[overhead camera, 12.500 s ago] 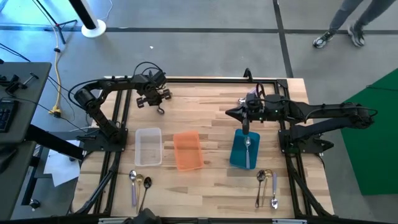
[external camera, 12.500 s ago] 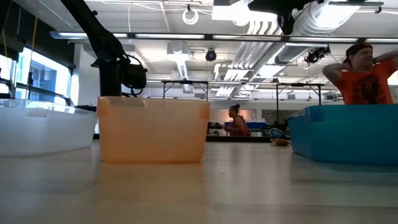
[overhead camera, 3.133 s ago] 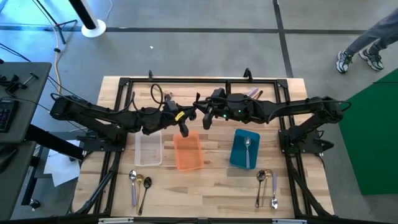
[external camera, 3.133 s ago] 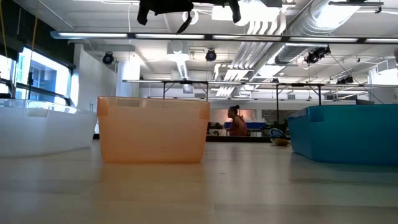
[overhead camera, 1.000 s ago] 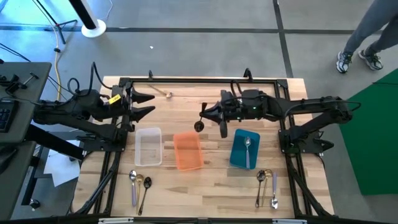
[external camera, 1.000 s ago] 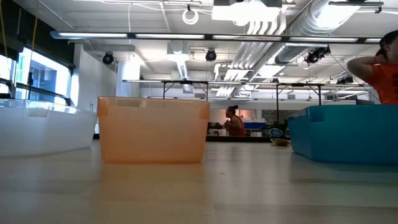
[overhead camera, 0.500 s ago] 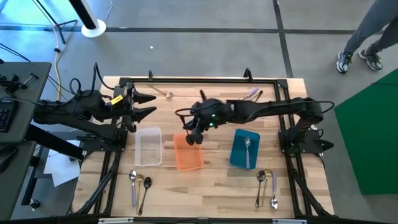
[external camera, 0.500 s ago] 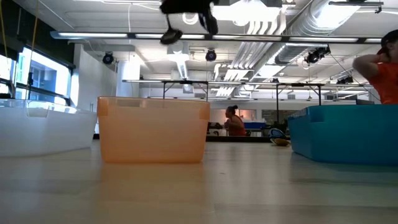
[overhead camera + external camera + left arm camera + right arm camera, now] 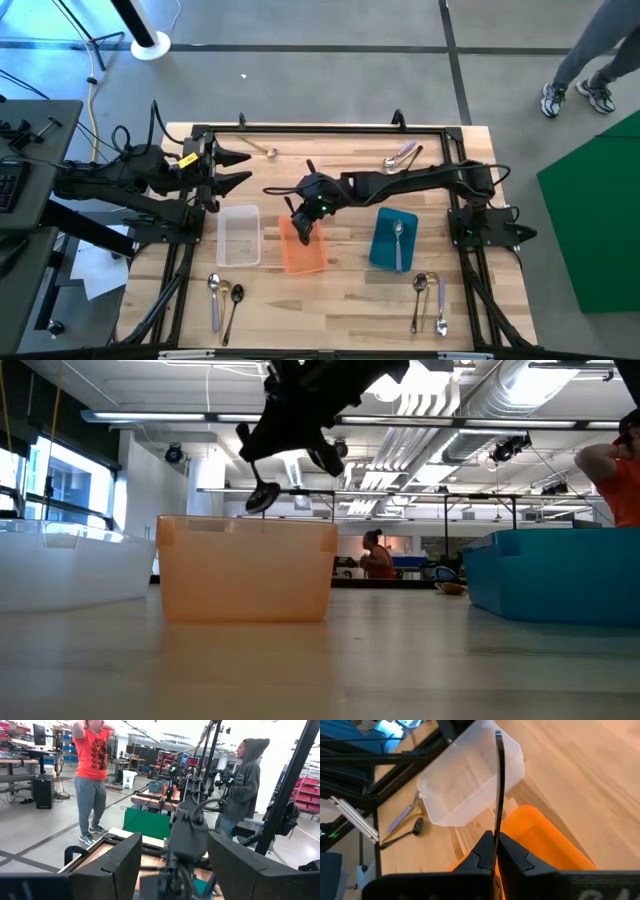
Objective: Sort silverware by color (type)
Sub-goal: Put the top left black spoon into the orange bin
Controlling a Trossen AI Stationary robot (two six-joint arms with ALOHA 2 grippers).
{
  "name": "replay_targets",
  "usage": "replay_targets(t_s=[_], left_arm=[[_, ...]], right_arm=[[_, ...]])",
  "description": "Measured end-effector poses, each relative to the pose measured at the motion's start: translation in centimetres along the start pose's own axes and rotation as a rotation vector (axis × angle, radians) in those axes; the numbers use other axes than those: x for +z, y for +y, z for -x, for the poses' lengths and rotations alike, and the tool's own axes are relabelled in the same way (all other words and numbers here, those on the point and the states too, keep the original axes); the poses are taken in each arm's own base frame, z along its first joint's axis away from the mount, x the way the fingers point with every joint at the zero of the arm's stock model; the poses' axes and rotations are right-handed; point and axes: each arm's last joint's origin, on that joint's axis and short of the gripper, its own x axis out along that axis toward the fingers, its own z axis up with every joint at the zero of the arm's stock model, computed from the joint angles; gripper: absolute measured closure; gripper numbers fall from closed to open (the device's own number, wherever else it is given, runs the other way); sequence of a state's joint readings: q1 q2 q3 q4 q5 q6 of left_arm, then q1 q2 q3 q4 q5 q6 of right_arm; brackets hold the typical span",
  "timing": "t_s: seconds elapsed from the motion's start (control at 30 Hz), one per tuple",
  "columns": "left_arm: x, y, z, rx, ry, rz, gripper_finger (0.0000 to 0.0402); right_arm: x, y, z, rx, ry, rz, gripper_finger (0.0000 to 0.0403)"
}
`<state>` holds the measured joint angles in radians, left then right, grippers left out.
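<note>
From above we saw our right gripper [image 9: 303, 226] clamped on a black spoon [image 9: 308, 228] over the orange tray [image 9: 302, 254], one spoon [image 9: 398, 234] already in the blue tray [image 9: 380, 250] at three o'clock, the left gripper [image 9: 235, 168] waiting wide at ten, other spoons unsorted; the low view showed the black spoon [image 9: 262, 497] just above the orange tray [image 9: 246, 570].

Open air just below the right fingers [image 9: 512, 857], then the orange tray [image 9: 301, 248], rim all round. Clear tray [image 9: 239, 235] near on one side, blue tray [image 9: 394, 240] farther on the other. Bare wood between. The right arm ahead of the left fingers [image 9: 232, 158].
</note>
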<state>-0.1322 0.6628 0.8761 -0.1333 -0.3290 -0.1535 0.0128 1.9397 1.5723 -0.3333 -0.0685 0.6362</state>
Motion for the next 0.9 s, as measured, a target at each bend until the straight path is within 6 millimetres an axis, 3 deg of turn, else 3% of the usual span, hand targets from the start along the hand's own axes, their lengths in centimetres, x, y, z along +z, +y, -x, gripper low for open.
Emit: replay_targets(t_s=[0.63,0.9], left_arm=[[0.0,0.0,0.0,0.0,-0.001,0.001,0.019],[0.0,0.0,0.0,-0.001,-0.004,0.002,0.019]], right_arm=[[0.3,-1.5,-0.4,-0.068,0.012,-0.068,0.0403],[-1.3,-0.8,-2.0,-0.001,0.107,-0.097,0.0403]])
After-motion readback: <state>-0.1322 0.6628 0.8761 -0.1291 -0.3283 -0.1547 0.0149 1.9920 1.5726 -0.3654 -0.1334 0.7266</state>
